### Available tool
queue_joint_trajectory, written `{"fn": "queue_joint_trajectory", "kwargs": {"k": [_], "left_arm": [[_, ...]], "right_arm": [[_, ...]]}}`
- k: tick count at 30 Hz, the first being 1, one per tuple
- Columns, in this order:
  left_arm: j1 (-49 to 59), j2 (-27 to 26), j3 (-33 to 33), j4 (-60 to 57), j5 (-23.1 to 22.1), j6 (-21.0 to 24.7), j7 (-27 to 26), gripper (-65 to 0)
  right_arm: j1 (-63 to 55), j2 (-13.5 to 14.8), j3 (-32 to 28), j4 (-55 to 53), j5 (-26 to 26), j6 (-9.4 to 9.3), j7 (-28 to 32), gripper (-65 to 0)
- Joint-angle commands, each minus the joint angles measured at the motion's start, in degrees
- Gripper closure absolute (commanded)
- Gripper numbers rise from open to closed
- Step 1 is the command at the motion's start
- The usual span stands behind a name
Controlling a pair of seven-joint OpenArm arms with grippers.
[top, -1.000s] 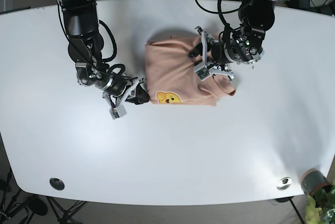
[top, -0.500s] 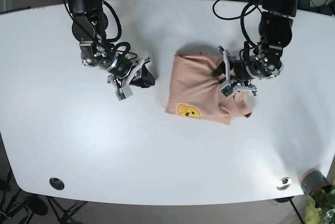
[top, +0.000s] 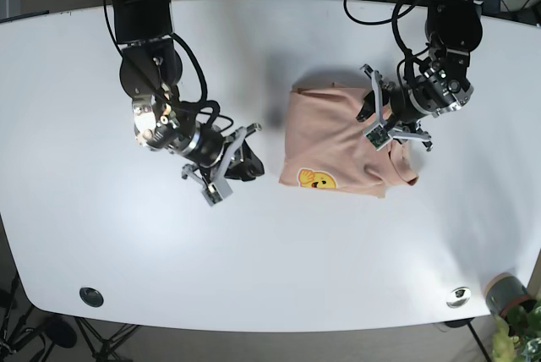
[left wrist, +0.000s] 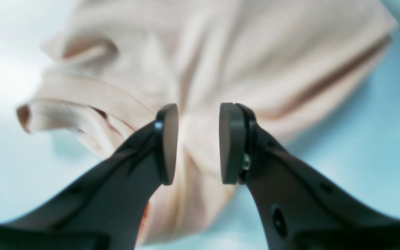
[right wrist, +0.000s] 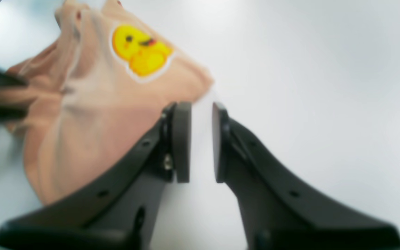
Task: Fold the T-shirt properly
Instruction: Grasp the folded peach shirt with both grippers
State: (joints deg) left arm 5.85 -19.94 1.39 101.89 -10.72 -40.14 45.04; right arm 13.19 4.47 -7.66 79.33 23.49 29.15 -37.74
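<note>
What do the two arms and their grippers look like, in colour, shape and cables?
Both arms are black with rounded joint housings and loose black cables looping beside them. Each wrist section is silver-grey metal. The left gripper and right gripper each have two matte black, curved fingers ending in flat dark grey oval pads, with small screw holes along the fingers.

One peach T-shirt [top: 342, 142] bearing one yellow cartoon-face patch [top: 314, 179] on one white table [top: 270, 260]. Two black arms, each with one gripper: left gripper [top: 378, 117] on the shirt, right gripper [top: 239, 165] beside it. Two round metal fittings near the table's front edge.
</note>
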Motion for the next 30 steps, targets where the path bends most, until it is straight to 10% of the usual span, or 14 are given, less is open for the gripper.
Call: {"fn": "queue_joint_trajectory", "kwargs": {"k": [1, 13, 30], "left_arm": [[0.4, 0.8, -2.2, 2.2, -0.3, 0.1, -0.9, -18.3], [3.7, 9.2, -19.5, -0.3, 0.0, 0.1, -1.2, -18.3], [-0.6, 9.4, -25.4, -15.1, 0.0, 0.1, -6.1, -18.3]], "right_arm": [[3.6, -1.8, 0.1, -2.4, 1.1, 0.52, 1.3, -9.8], [16.4, -9.5, -0.1, -24.9, 1.0, 0.52, 9.6, -10.0], [15.5, -8.9, -7.3, -38.0, -9.3, -1.85, 25.1, -9.7]]}}
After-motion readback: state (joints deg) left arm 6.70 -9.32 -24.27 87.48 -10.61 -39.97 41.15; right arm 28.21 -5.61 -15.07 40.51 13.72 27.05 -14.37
